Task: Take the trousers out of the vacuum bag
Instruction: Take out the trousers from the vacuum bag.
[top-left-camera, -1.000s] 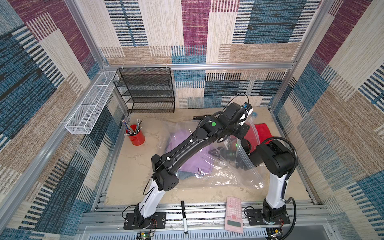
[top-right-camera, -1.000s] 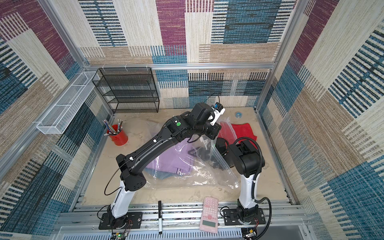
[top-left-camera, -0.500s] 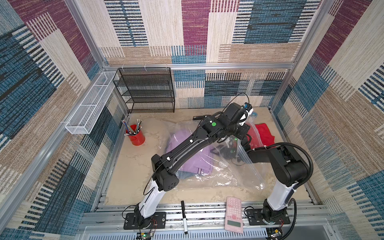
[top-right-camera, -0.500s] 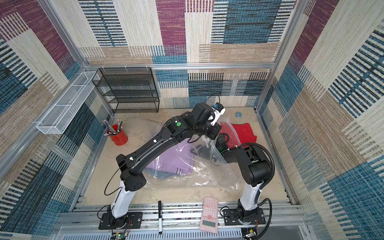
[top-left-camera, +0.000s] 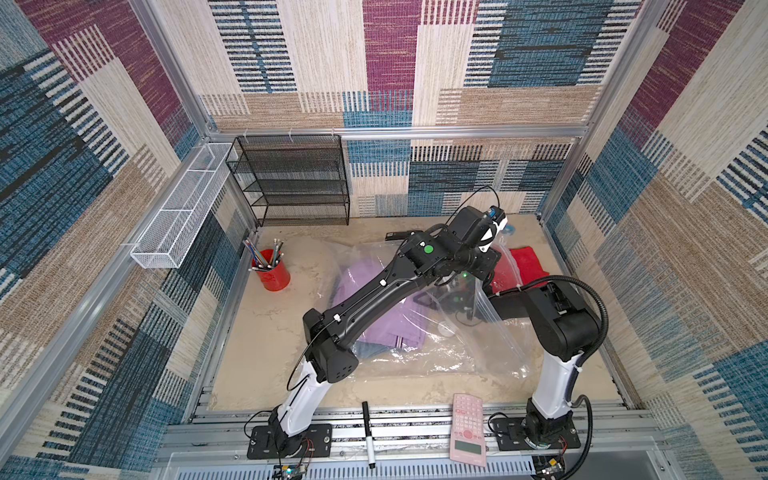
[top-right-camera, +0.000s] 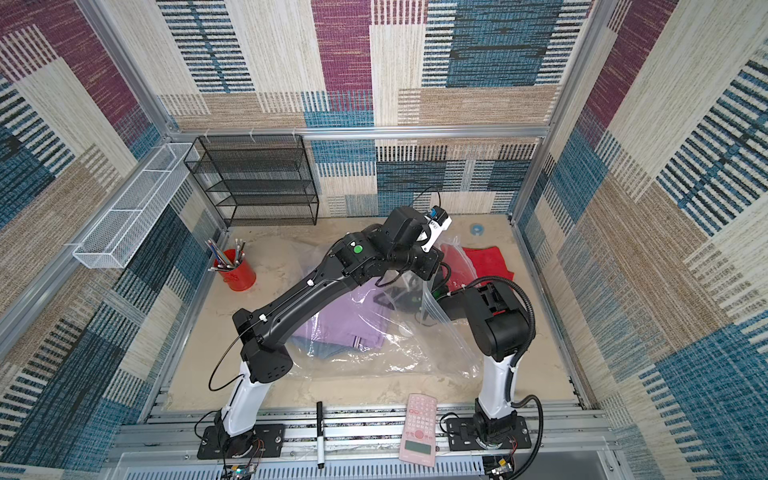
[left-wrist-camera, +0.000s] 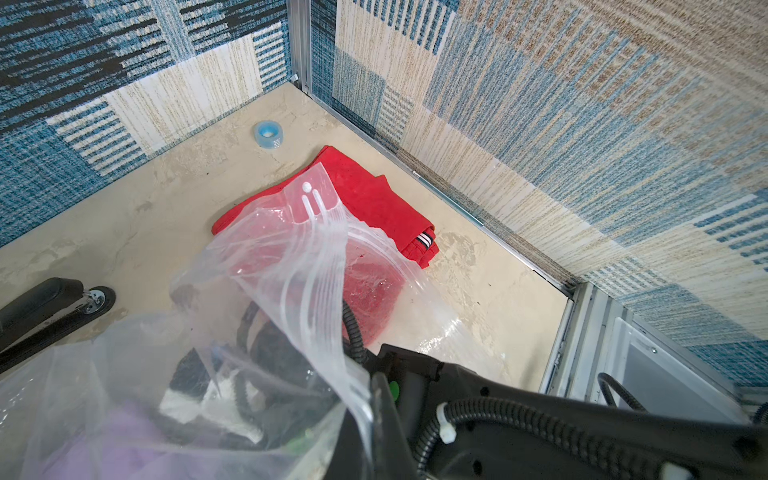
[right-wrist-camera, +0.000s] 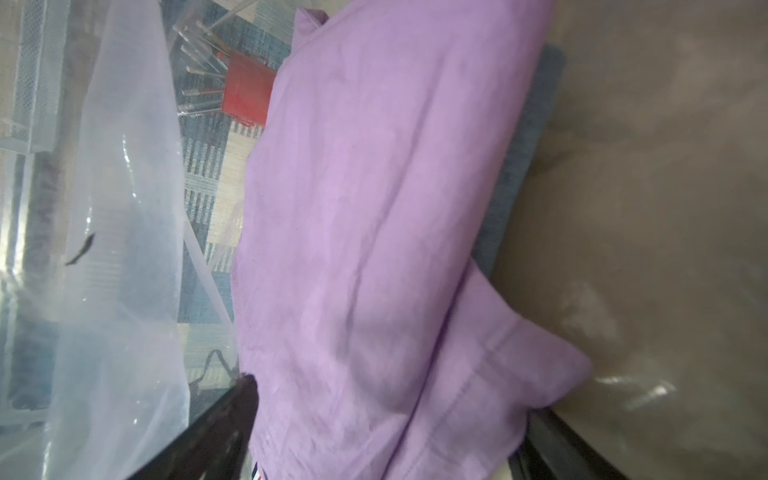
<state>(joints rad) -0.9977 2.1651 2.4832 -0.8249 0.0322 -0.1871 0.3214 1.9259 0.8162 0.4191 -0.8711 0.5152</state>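
My left gripper (top-left-camera: 482, 268) is closed, and I judge it pinches the upper lip of the vacuum bag (top-left-camera: 490, 345), which tents up to it. My right gripper (right-wrist-camera: 390, 409) is inside the mouth with its jaws wide apart. The lilac trousers (right-wrist-camera: 374, 208) lie between the fingers and run ahead of them, with the denim trousers (right-wrist-camera: 536, 124) underneath. The red trousers (left-wrist-camera: 374, 195) sit outside, back beyond my right wrist (that pair is done). To do this well, I reach deeper over the fold and close on a thick bunch of cloth, no plastic. Then I draw straight back through the mouth while my left holds the lip high.
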